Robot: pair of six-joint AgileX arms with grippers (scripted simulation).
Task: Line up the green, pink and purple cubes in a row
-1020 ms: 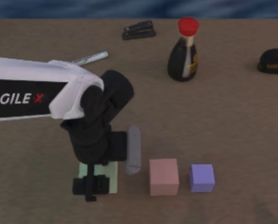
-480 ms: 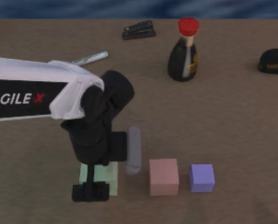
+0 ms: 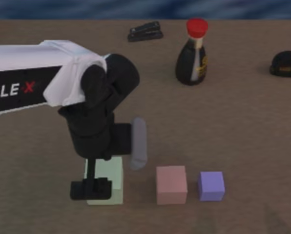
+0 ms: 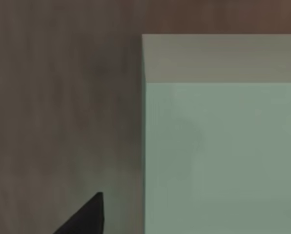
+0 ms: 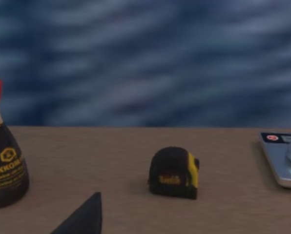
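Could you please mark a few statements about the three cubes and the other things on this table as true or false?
1. The pale pink matte cube sits between the pale green matte cube and the lavender-purple matte cube. True.
2. The purple cube is the largest. False: it is the smallest; the green one is largest.
3. The left hand is over the green cube. True.
4. The red-capped dark sauce bottle lies on its side. False: it stands upright.
5. The black-and-yellow tape measure touches the purple cube. False: it sits far off, near the table's right edge.

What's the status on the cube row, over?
Left pincer over green cube, grip unclear. Right arm out of top view. Pink cube and purple cube in row. Nothing blocking.
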